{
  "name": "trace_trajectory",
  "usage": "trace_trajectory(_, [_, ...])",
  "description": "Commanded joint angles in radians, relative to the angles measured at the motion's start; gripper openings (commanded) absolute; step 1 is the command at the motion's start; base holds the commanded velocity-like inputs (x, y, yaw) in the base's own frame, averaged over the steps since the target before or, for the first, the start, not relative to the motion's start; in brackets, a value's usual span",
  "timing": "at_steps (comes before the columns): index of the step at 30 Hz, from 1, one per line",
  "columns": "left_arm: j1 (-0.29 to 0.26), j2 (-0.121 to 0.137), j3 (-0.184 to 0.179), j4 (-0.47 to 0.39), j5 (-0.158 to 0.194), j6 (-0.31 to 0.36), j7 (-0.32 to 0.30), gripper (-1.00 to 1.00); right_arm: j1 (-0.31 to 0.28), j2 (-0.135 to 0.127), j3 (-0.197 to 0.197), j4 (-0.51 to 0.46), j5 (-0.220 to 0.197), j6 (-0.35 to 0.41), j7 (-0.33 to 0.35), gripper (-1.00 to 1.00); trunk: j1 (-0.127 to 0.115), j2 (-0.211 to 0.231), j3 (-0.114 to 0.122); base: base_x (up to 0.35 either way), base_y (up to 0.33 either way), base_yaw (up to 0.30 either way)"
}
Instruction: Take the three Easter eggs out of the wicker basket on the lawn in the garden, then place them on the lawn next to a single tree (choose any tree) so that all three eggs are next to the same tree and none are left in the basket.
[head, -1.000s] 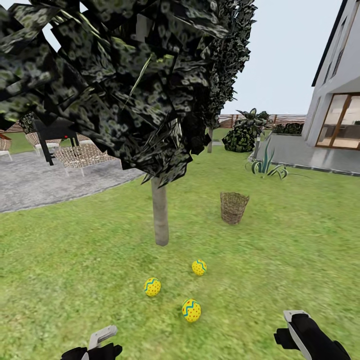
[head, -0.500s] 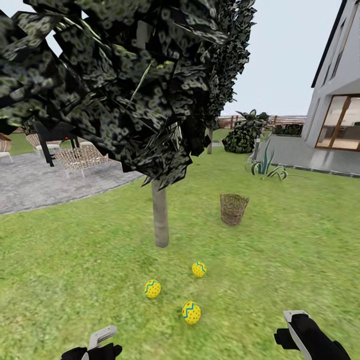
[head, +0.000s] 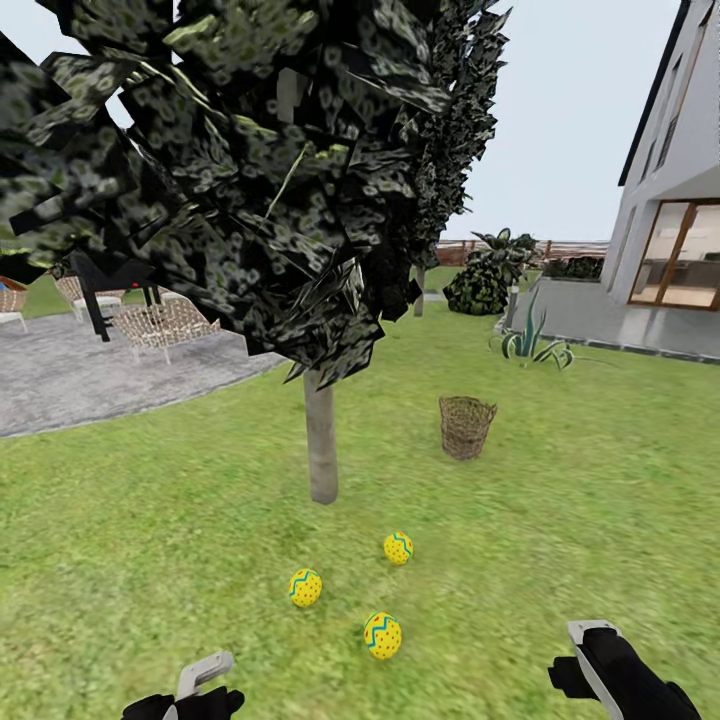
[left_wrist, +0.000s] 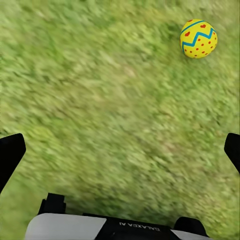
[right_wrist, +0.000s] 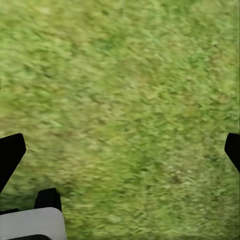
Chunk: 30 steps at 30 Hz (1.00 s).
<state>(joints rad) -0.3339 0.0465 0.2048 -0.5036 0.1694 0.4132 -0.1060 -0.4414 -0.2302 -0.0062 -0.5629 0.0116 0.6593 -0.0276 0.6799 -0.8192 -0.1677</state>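
Observation:
Three yellow Easter eggs with blue zigzags lie on the lawn (head: 150, 540) in front of the tree (head: 321, 440): one (head: 398, 547) nearest the pale trunk, one (head: 305, 587) to its left, one (head: 382, 635) closest to me. The brown wicker basket (head: 466, 427) stands upright on the grass to the right of the trunk. My left gripper (head: 203, 684) and right gripper (head: 598, 660) hang low near the view's bottom edge, nearer to me than the eggs. Both wrist views show the fingers spread wide with nothing between them. The left gripper (left_wrist: 122, 147) looks down at grass with one egg (left_wrist: 198, 38) ahead.
The tree's dark foliage (head: 250, 160) hangs low over the trunk. A grey paved patio (head: 90, 370) with woven chairs (head: 165, 325) lies at the left. A white house (head: 670, 200) with a paved terrace, shrubs (head: 485, 275) and a spiky plant (head: 530, 340) stand at the right.
The whole picture has shifted slightly downward, so the camera moved. Eggs, basket and tree keep their places relative to each other, and both grippers stay put in the view.

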Motion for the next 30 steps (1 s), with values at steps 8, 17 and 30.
trace_trajectory(8, [-0.001, -0.002, 0.004, -0.001, 0.004, 0.007, -0.004, 1.0, 0.0, 0.0, 0.0, -0.002, 0.001, 0.005, -0.001, 1.0, -0.031, 0.055, 0.037, 0.0, 0.0, 0.0])
trace_trajectory(17, [-0.001, -0.007, 0.003, 0.029, 0.004, 0.007, -0.003, 1.0, -0.001, 0.002, 0.0, 0.007, 0.0, 0.012, -0.001, 1.0, -0.065, 0.118, 0.079, 0.0, 0.0, 0.0])
trace_trajectory(30, [-0.001, -0.001, 0.008, 0.294, 0.004, -0.07, -0.003, 1.0, -0.001, 0.026, 0.03, 0.532, 0.002, -0.296, -0.001, 1.0, -0.115, 0.209, 0.141, 0.0, 0.0, 0.0])
